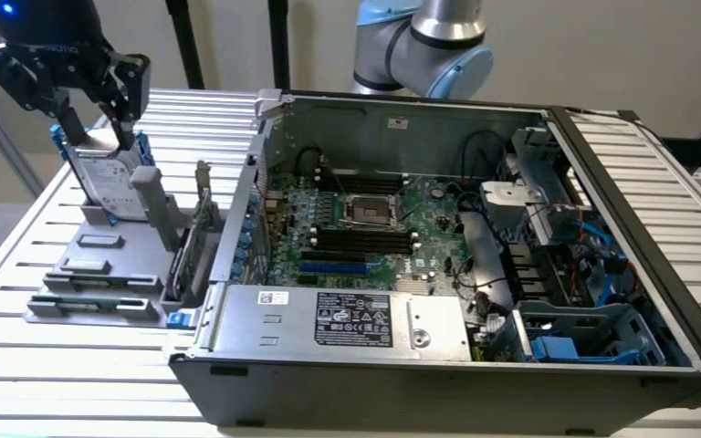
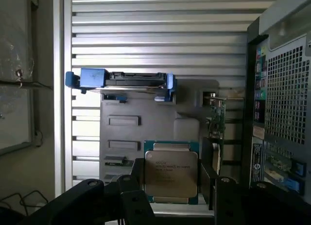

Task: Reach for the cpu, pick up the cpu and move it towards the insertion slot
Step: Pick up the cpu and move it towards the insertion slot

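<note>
My gripper (image 2: 172, 182) is shut on the cpu (image 2: 171, 166), a flat square chip with a silvery top and green edge, gripped between the two dark fingers (image 2: 137, 172). In the exterior view my gripper (image 1: 99, 128) hangs at the far left, raised just above the upright hard drive (image 1: 112, 185) on the grey holder rack (image 1: 95, 274). The insertion slot (image 1: 369, 212), a shiny square frame with a dark centre, lies on the motherboard inside the open computer case (image 1: 643, 228), well to the exterior view's right of the gripper.
Black memory slots (image 1: 357, 239) run just in front of the socket. A power supply box (image 1: 344, 319) fills the case's near side. The case wall (image 1: 247, 182) stands between rack and motherboard. Below the chip are the blue-railed hard drive (image 2: 121, 80), a card (image 2: 216, 119) and slatted table (image 2: 160, 35).
</note>
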Available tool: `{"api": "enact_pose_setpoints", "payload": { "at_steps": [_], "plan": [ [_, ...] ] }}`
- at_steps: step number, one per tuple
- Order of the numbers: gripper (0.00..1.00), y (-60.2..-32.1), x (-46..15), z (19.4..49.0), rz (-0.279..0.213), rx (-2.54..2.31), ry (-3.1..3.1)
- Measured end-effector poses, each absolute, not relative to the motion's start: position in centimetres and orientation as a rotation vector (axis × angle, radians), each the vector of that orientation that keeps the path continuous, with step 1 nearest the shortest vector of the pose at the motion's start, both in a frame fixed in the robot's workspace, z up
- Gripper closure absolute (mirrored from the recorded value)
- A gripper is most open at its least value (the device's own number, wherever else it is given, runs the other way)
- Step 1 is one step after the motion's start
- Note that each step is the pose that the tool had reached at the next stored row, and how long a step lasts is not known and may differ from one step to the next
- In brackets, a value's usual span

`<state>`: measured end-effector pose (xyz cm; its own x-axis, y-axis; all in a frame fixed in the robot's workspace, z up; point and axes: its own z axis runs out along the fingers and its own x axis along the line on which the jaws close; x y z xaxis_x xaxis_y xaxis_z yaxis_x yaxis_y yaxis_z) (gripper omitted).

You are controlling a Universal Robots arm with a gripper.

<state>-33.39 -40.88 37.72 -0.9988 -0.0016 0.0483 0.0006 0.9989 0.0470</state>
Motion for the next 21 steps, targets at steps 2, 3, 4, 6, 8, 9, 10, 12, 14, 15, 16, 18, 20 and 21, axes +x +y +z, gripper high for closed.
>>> {"api": "enact_pose_setpoints", "payload": {
  "at_steps": [2, 3, 4, 6, 8, 9, 10, 12, 14, 15, 16, 18, 20, 21],
  "plan": [
    [0.46, -40.9, -32.5, 38.2, -0.074, 0.001, -3.093],
    [0.46, -40.9, -32.0, 38.4, -0.074, 0.001, -3.092],
    [0.46, -40.9, -31.6, 38.6, -0.075, 0.001, -3.092],
    [0.46, -40.9, -30.7, 38.9, -0.077, 0.001, -3.092],
    [0.46, -40.9, -29.8, 39.3, -0.078, 0.001, -3.092],
    [0.46, -40.9, -29.3, 39.4, -0.079, 0.001, -3.092],
    [0.46, -40.9, -28.9, 39.6, -0.08, 0.001, -3.092],
    [0.46, -40.9, -28.0, 39.8, -0.083, 0.001, -3.092],
    [0.46, -40.9, -27.0, 40.0, -0.086, 0.001, -3.092],
    [0.46, -40.9, -26.6, 40.1, -0.087, 0.001, -3.092],
    [0.46, -40.9, -26.1, 40.2, -0.09, 0.001, -3.092],
    [0.46, -40.9, -25.2, 40.3, -0.098, 0.001, -3.092],
    [0.46, -40.9, -24.3, 40.3, -0.108, 0.002, -3.092],
    [0.46, -40.9, -23.9, 40.4, -0.116, 0.002, -3.091]
  ]
}}
